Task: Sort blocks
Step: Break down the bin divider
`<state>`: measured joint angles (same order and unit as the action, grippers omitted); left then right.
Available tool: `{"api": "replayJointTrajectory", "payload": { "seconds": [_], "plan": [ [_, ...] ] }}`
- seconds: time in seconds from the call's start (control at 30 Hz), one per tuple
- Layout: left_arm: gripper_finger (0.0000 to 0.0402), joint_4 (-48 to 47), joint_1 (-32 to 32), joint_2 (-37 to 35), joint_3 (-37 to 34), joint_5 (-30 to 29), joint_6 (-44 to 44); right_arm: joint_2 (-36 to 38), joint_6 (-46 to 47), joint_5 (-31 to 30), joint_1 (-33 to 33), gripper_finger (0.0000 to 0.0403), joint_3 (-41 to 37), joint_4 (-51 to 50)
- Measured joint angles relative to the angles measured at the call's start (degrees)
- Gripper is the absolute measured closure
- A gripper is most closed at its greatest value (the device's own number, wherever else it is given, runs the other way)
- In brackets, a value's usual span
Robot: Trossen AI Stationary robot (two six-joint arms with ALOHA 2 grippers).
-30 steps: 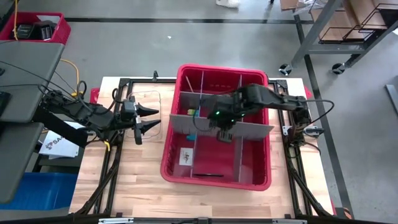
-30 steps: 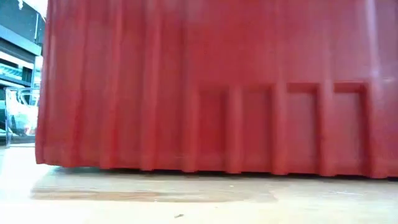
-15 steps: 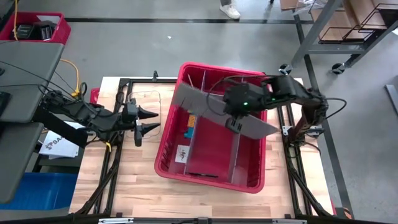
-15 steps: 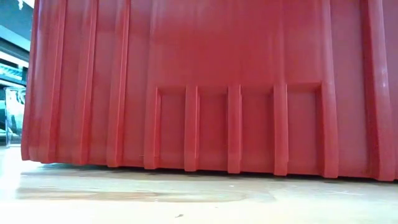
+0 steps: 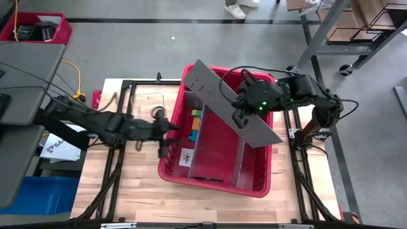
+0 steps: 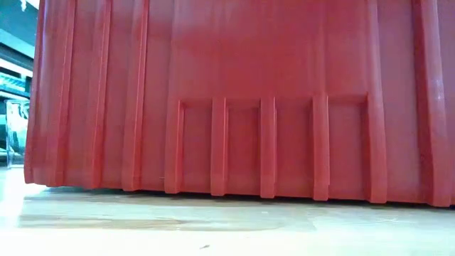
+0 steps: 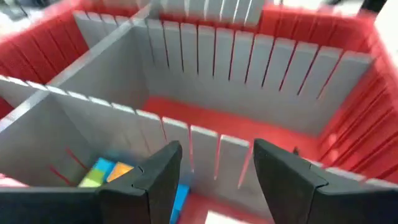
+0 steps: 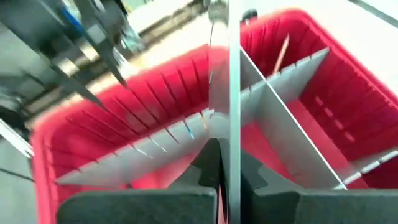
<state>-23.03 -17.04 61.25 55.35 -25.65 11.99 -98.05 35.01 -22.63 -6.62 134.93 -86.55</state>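
Observation:
The red bin stands mid-table and its near wall fills the low view. Several small blocks, yellow, green, orange and blue, lie on the floor of the bin's left compartment; they also show as blocks in the left wrist view. My left gripper is open at the bin's left rim, pointing into the bin, nothing between its fingers. My right gripper is above the bin, shut on a grey slotted divider sheet. My right gripper pinches the divider sheet's thin top edge between its two fingers, somewhat past the middle of its length. The fingers come slanting down from the table's right. The sheet is raised above the bin and tilted, running from far left to near right.
Other grey dividers still stand inside the bin, slotted walls ahead of my left gripper. A white card lies on the bin floor. A clear container sits on the table left of the bin. Black frame rails run along both sides.
My right gripper has risen and rolled, pulling the grey divider sheet up from its cross slot to a tilt above the bin. The bin has slid toward the table's near left and turned a little. My left gripper has moved right and down to the bin's left rim.

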Motion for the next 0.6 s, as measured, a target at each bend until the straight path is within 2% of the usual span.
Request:
{"api": "replayJointTrajectory", "payload": {
  "seconds": [0.07,0.17,0.23,0.37,0.5,0.6],
  "plan": [
    [0.0211,0.1,2.0,2.9,0.0,1.6,-0.1,0.9,0.1,-1.3,-0.5,0.0403,0.0,2.2],
    [0.0242,0.0,4.2,6.0,0.0,1.6,-0.1,2.4,-0.3,-3.7,-1.1,0.0403,0.0,6.4],
    [0.0280,0.0,5.3,7.4,0.0,1.9,-0.2,3.7,-0.4,-5.2,-1.6,0.0403,0.0,8.7],
    [0.0382,-3.3,7.2,9.2,0.0,4.6,0.5,6.2,0.5,-9.8,-2.6,0.0403,0.0,9.1],
    [0.0397,-8.6,7.5,9.7,0.3,4.7,4.8,7.4,4.5,-14.1,-3.6,0.0403,0.0,5.7],
    [0.0400,-13.9,6.7,9.0,0.4,4.3,11.2,7.6,8.4,-16.5,-3.8,0.0403,0.0,1.9]
  ]
}}
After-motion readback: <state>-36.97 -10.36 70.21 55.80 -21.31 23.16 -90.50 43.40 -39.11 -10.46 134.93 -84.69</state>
